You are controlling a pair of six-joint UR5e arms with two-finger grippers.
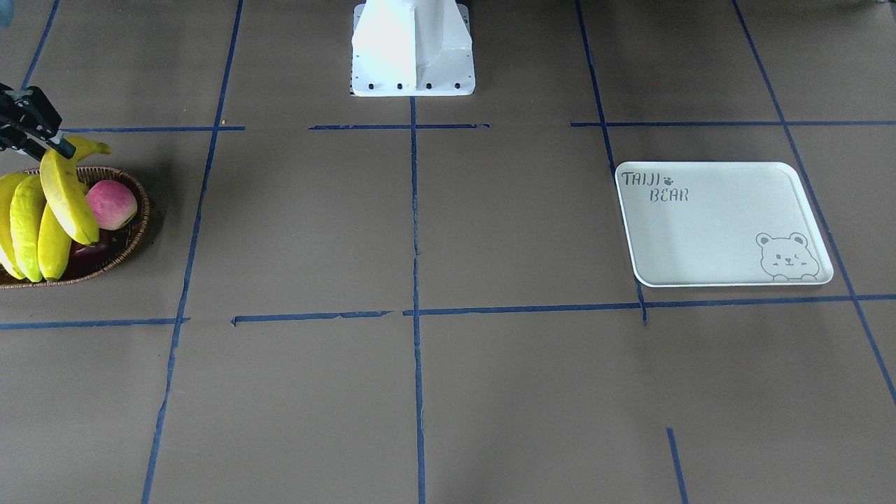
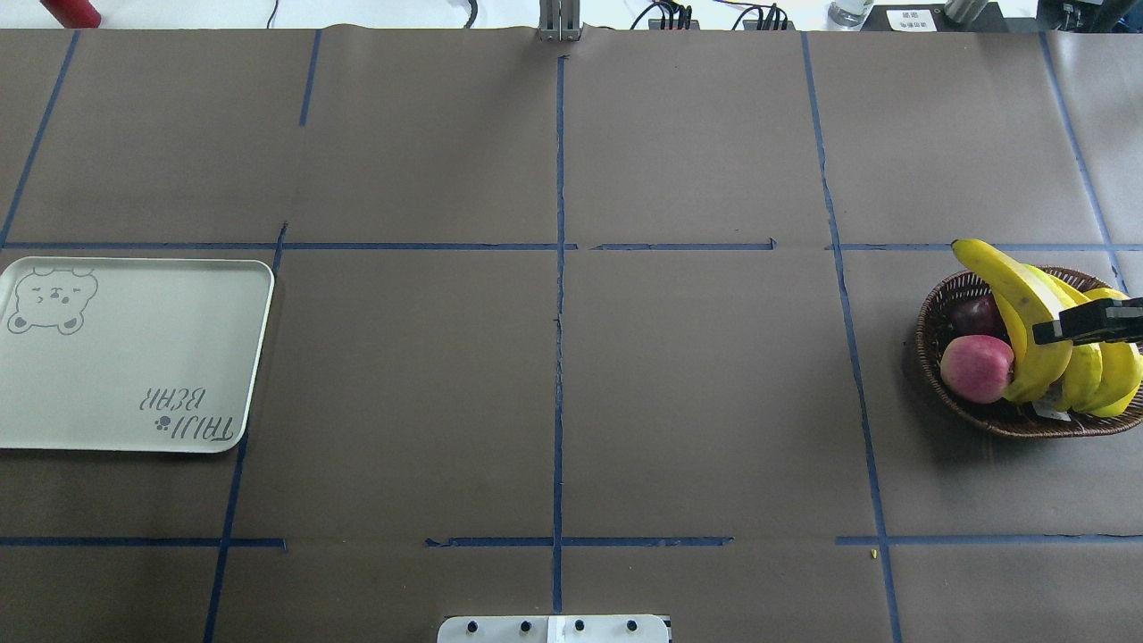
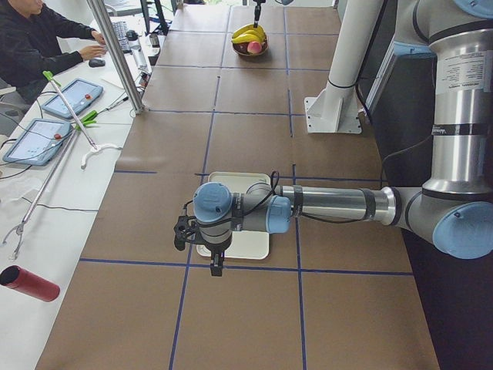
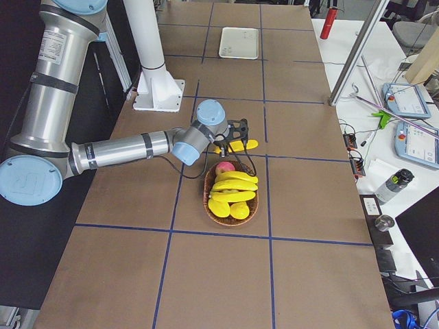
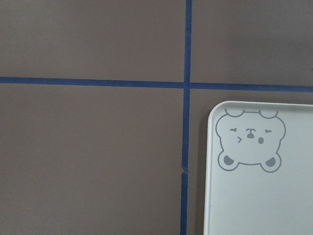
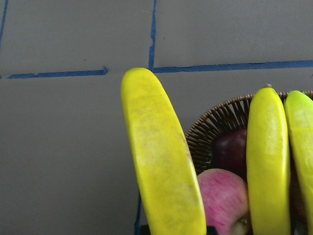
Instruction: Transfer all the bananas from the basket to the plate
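Right gripper (image 2: 1058, 331) of mine is pinched across a long curved yellow banana (image 2: 1013, 284), holding it tilted above the shallow oval brown wicker basket (image 2: 1009, 421) at the right edge of the overhead view. The banana's upper tip pokes out past the basket's far rim. Through my right wrist camera this banana runs down the middle of the frame, with brown table behind its upper end.

Three more yellow bananas (image 1: 28, 224) lie side by side in the basket, at the far left of the front-facing view. Beside them sit a pink-red apple (image 1: 112, 204) and a dark purple-red fruit (image 2: 975, 314).

My left gripper (image 3: 216, 266) hangs by the near end of the flat off-white rounded-rectangle tray (image 2: 134, 357), low in the middle of the left side view. Only that camera catches it, so I cannot tell whether its fingers are apart or together. The tray lies at the left edge of the overhead view, well apart from the basket, with "TAIJI BEAR" lettering and a bear-face drawing in opposite corners.

Brown paper covers the table (image 2: 696, 402), ruled into large rectangles by blue tape lines (image 2: 559, 357), some of them broken. A white pedestal base (image 1: 413, 49) stands at the top centre of the front-facing view. Along the left of the left side view runs a white side bench (image 3: 31, 223) with two tablets (image 3: 73, 96), a red cylinder (image 3: 29, 283) at the lower left and a person in black (image 3: 38, 38) at the upper left
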